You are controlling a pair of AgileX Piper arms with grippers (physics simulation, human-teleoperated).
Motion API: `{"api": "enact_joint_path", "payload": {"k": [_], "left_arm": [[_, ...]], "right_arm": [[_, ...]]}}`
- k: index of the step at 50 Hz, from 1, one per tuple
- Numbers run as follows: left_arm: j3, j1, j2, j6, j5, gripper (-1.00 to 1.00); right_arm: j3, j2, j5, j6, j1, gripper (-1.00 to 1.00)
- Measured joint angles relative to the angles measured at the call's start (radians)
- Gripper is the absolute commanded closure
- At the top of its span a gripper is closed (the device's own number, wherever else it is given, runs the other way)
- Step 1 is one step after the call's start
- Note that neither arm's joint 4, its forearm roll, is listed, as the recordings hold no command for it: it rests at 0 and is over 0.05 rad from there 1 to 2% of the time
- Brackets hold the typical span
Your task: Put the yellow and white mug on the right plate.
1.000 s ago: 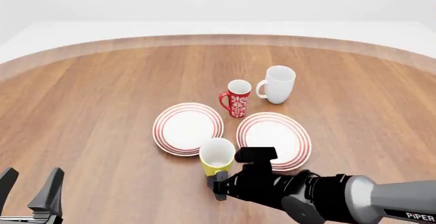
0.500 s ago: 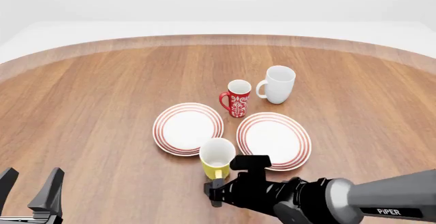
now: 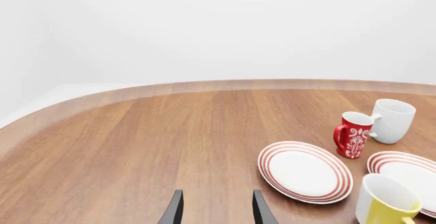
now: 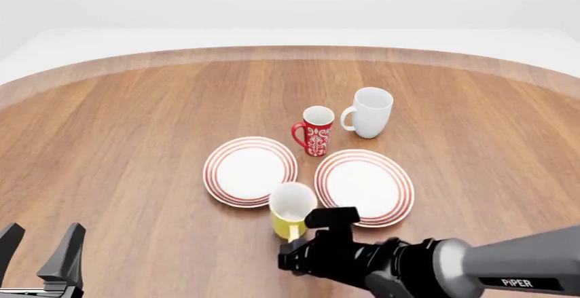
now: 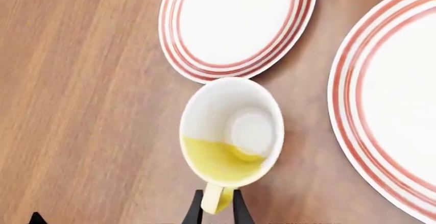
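The yellow and white mug (image 4: pixel 292 210) is between the two red-ringed plates, at their near edge, and its mouth faces up. My right gripper (image 4: pixel 292 239) is just on the near side of it. In the right wrist view the two fingers (image 5: pixel 196 211) pinch the mug's yellow handle (image 5: pixel 218 199), so the right gripper (image 5: pixel 218 209) is shut on it. The right plate (image 4: pixel 365 186) lies just right of the mug, with nothing on it. I cannot tell if the mug is off the table. My left gripper (image 4: pixel 41 257) is open and holds nothing at the near left corner.
The left look-alike plate (image 4: pixel 250 170) lies just beyond and left of the mug. A red patterned mug (image 4: pixel 316 129) and a larger white mug (image 4: pixel 370 111) stand behind the plates. The left wrist view shows the open fingers (image 3: pixel 173 211) over bare wood.
My right arm has moved slightly nearer the front edge and its fingers have closed on the handle. The mug has shifted slightly right. The left arm has not moved.
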Motion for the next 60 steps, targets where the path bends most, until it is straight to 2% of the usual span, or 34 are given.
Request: {"api": "enact_joint_path", "payload": {"k": [39, 60], "left_arm": [[0.0, 0.0, 0.0, 0.0, 0.0, -1.0], [0.0, 0.0, 0.0, 0.0, 0.0, -1.0]], "right_arm": [[-0.062, -0.174, 0.228, -0.137, -0.088, 1.0], [-0.063, -0.224, 0.308, -0.244, -0.197, 1.0]]}}
